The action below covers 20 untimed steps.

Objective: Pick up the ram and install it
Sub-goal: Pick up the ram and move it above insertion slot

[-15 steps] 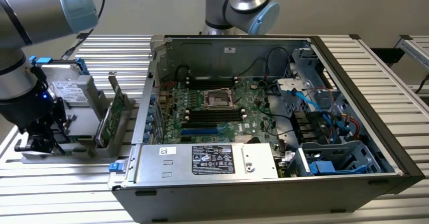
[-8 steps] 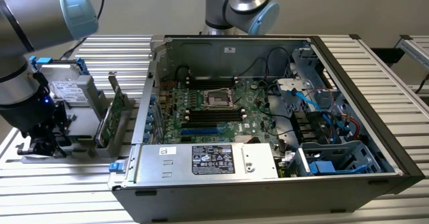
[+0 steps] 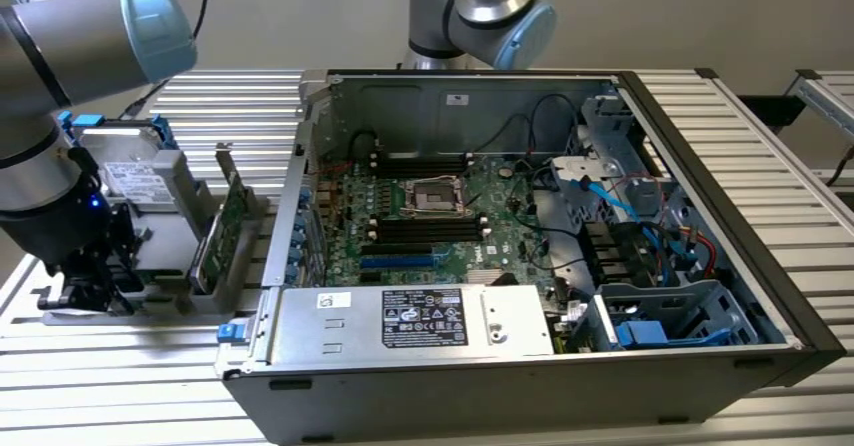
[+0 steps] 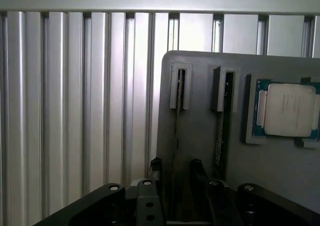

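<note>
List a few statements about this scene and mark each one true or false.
1. The pincer is open, with one finger on each side of the ram. True.
2. The ram sits in a motherboard slot. False: it stands on edge in a slot of the grey tray.
3. The processor chip lies flat on that tray. True.
4. The computer case is closed. False: its side is open and the motherboard is showing.
</note>
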Tool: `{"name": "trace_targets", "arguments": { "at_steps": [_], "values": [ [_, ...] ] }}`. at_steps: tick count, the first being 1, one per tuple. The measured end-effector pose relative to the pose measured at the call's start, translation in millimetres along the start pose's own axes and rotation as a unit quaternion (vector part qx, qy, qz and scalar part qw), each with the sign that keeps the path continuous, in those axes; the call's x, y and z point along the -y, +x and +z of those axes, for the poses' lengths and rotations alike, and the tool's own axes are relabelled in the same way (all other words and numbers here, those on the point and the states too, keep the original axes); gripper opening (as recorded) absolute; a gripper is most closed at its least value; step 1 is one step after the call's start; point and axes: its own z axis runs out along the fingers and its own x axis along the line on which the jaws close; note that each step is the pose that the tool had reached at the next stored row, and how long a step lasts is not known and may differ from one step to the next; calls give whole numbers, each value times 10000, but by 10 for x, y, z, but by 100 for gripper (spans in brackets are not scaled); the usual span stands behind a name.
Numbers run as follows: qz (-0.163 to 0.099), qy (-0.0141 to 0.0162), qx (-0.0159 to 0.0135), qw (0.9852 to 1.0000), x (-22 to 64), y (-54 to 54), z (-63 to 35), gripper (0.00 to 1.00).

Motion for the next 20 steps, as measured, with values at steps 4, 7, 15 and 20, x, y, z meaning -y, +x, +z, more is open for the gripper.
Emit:
{"name": "trace_targets", "arguments": {
  "at_steps": [4, 7, 15, 20],
  "values": [
    [0, 0, 0, 10000, -3, -3, 2, 36],
    [0, 0, 0, 10000, -3, -3, 3, 36],
    [0, 0, 0, 10000, -3, -3, 3, 51],
    [0, 0, 0, 10000, -3, -3, 3, 36]
  ]
}}
